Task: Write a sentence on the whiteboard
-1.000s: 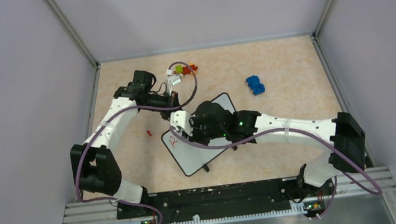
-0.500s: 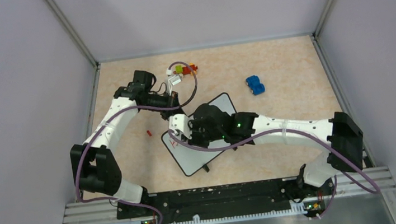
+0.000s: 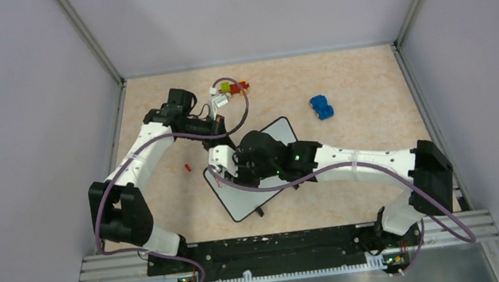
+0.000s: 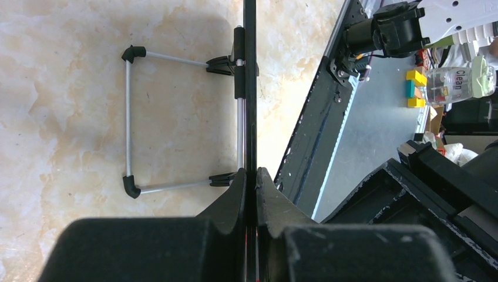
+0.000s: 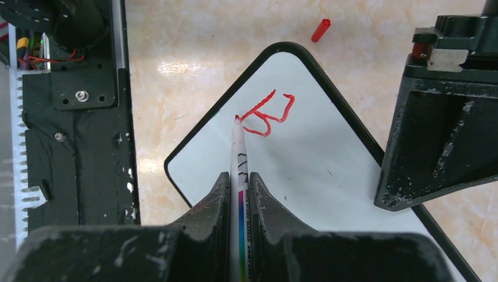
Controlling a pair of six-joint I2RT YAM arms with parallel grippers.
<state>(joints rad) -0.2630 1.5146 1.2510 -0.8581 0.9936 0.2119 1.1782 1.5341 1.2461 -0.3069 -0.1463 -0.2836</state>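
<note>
With the right hand (image 5: 239, 177), pinched a thin white marker (image 5: 238, 147) between fingers drawn almost together, the barrel running straight out past the fingertips. Set its red tip on the whiteboard (image 5: 317, 170), right at the left end of the sentence (image 5: 267, 116), there only as a red B-like scrawl near one rounded corner. Tipped the wrist down over the board. Stretched the right arm from its base at the near right of the table (image 3: 368, 85) leftward, forearm low and almost level, across the board's middle.

With the left hand (image 4: 251, 176), clamped fully shut on the board's rim, seen from that wrist edge-on as a thin dark strip. Noted a wire stand (image 4: 127, 117) jutting from one face of the board, joined to it by black clips. Ran the left arm from its near-left base away along the left side, then bent it rightward at the elbow to reach the board's far edge.

Lay diagonal at mid-table, one corner toward the bases.

Found a red cap (image 5: 320, 30) on the table just off the board's left edge, a blue toy car (image 3: 321, 107) well apart toward the far right, and coloured blocks (image 3: 232, 86) near the back, close to the left arm.
</note>
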